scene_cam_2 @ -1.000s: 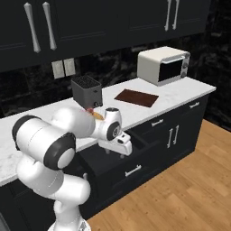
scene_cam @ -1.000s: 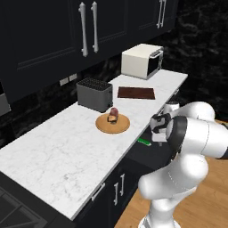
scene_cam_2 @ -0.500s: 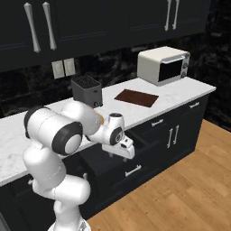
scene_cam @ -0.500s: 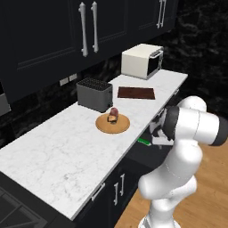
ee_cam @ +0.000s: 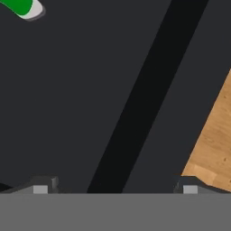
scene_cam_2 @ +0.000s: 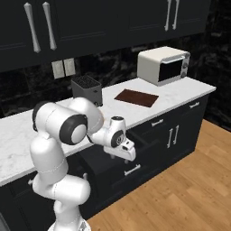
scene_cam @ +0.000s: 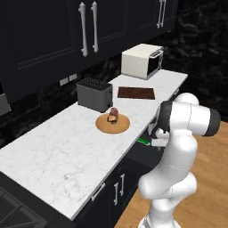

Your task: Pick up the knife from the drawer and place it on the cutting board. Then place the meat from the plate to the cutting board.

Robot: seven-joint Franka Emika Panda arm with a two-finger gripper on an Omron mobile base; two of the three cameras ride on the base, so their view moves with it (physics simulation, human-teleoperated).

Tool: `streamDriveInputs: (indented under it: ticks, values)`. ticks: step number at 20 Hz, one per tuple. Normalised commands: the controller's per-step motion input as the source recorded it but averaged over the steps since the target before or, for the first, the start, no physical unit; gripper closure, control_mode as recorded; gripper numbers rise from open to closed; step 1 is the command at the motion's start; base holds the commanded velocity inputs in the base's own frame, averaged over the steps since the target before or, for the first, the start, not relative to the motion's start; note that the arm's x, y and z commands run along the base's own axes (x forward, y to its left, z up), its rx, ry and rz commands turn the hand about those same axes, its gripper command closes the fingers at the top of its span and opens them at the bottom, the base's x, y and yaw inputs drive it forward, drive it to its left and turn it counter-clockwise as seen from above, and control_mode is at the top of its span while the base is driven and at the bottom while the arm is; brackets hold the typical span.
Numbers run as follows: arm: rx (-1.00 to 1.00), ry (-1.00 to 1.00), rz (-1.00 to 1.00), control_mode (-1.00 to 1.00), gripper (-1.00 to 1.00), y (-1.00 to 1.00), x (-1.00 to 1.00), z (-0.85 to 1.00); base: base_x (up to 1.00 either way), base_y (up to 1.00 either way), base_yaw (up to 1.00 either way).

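Gripper (ee_cam: 113, 189) hangs wide open and empty over the open drawer (ee_cam: 90, 90), knife (ee_cam: 23, 7) off at the hand view's top-left corner, well off centre, so a straight descent likely closes on bare drawer floor.

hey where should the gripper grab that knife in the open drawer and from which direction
Judging from these views, grip the knife by its green handle, coming straight down from above. It lies flat in the shallow drawer, open at the top. The gripper is open above the drawer floor, with the handle end off to one side, so it must shift over first.
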Motion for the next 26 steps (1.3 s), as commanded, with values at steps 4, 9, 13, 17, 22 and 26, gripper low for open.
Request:
streamDriveInputs:
  ticks: [4,9,13,17,22,26]
  values:
    - [0.0,0.0,0.0,-1.0,-1.0,-0.18,0.05,-0.36,0.0,0.0,0.0]
    - [0.0,0.01,0.0,-1.0,-1.0,-0.81,-0.68,-0.47,0.0,0.0,0.0]
    - [0.05,0.0,0.0,-1.0,-1.0,-0.99,-0.99,-0.19,0.0,0.0,0.0]
    - [0.07,-0.03,0.0,-1.0,-1.0,-1.0,-1.0,-0.01,0.0,0.0,0.0]
    - [0.01,-0.14,0.0,-1.0,-1.0,-0.36,-0.83,0.56,0.0,0.0,0.0]
    - [-0.01,-0.15,0.05,-1.0,-1.0,0.09,-0.32,1.0,0.0,0.0,0.0]
